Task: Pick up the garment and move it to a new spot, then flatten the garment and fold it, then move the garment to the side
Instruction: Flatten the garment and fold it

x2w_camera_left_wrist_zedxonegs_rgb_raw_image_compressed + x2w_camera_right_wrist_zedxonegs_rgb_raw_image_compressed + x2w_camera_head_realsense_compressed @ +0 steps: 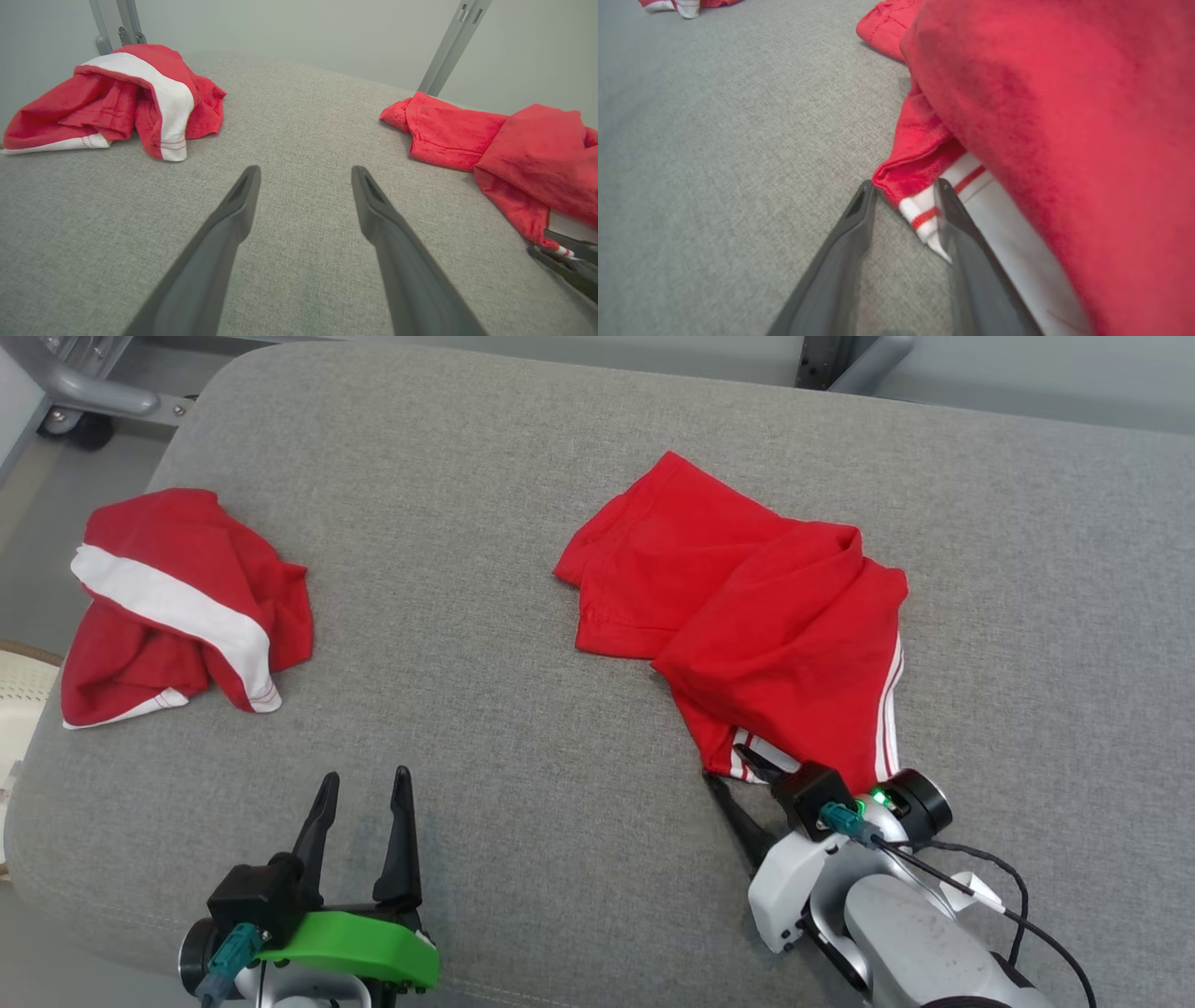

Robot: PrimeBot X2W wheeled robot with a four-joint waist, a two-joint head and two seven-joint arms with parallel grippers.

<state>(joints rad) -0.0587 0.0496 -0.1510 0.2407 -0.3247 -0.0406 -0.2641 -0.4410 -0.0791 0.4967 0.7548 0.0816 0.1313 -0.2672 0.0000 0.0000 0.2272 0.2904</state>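
- two fingers of my right pincer (905, 186) stand part open astride the striped corner (924, 212) of the garment (747, 607), near the front edge of the grey cushion (523, 728); not clamped that i can see.
- risk: i may nip only the hem tip or one layer, so the cloth slips out on the lift; a fingertip could also snag the cushion's weave.
- my left pincer (366, 779) is released and empty over the cushion's front left.
- the garment lies bunched on the cushion's right half; dragged by one corner, it may roll over itself.
- open room: the cushion's bare middle.
- a second red garment (177, 607) sits by the cushion's left edge, so a careless sweep could tangle the two.
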